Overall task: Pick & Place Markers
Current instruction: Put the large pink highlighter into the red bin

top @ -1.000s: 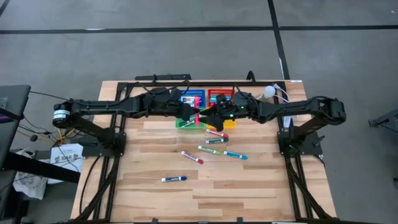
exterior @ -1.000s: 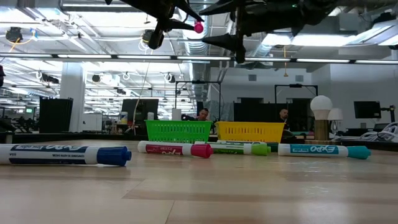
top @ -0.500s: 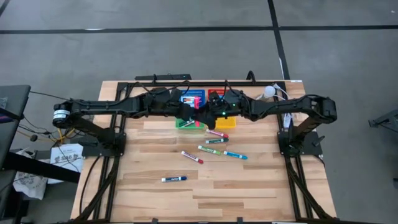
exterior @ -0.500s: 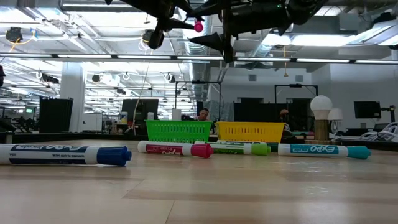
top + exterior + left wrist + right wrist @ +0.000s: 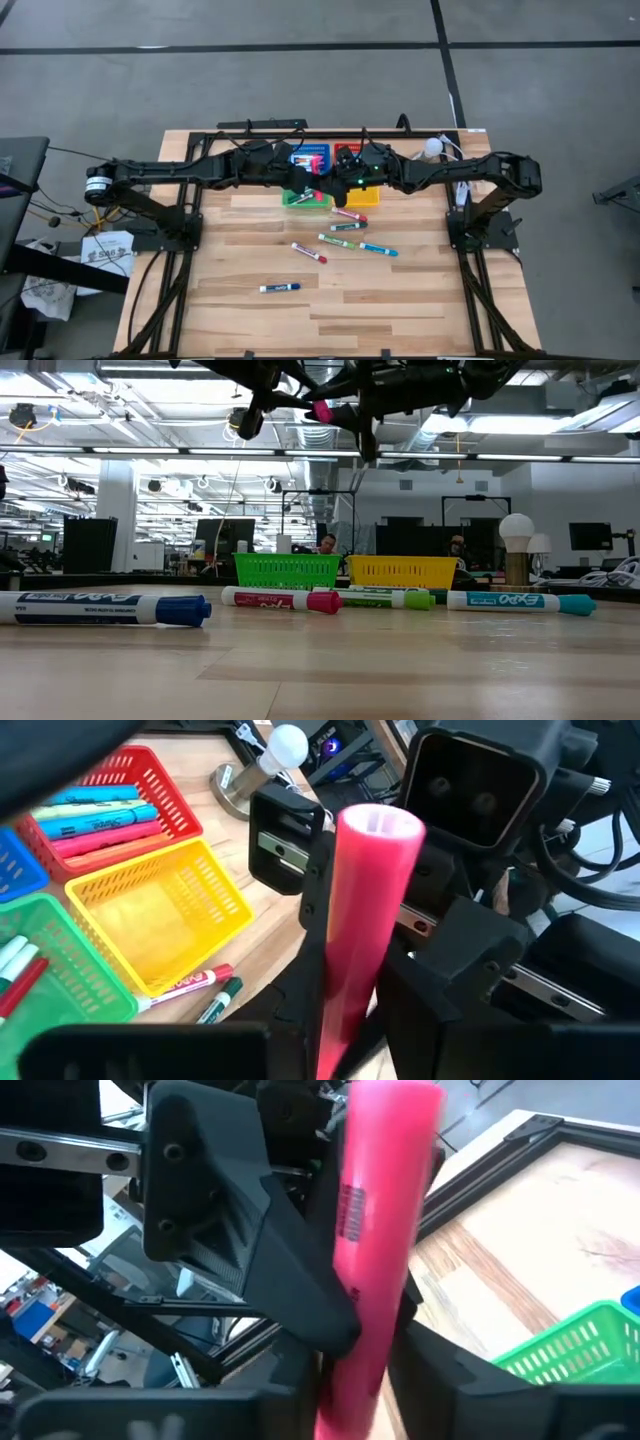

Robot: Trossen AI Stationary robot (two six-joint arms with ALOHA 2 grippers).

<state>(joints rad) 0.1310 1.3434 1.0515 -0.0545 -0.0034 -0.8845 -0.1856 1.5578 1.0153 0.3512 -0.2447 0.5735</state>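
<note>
Moved: right gripper (image 5: 326, 186) closes in, now pinching pink marker (image 5: 362, 910).
Left gripper (image 5: 306, 184): clamped on same marker — mid-air handover above green basket (image 5: 306, 201).

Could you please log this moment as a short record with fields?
held item: pink marker, raised above the baskets
left gripper: shut on the pink marker
right gripper: closing on the same marker, mid-handover
below: green basket, yellow basket
on table: six loose markers, including a blue-capped marker
</note>
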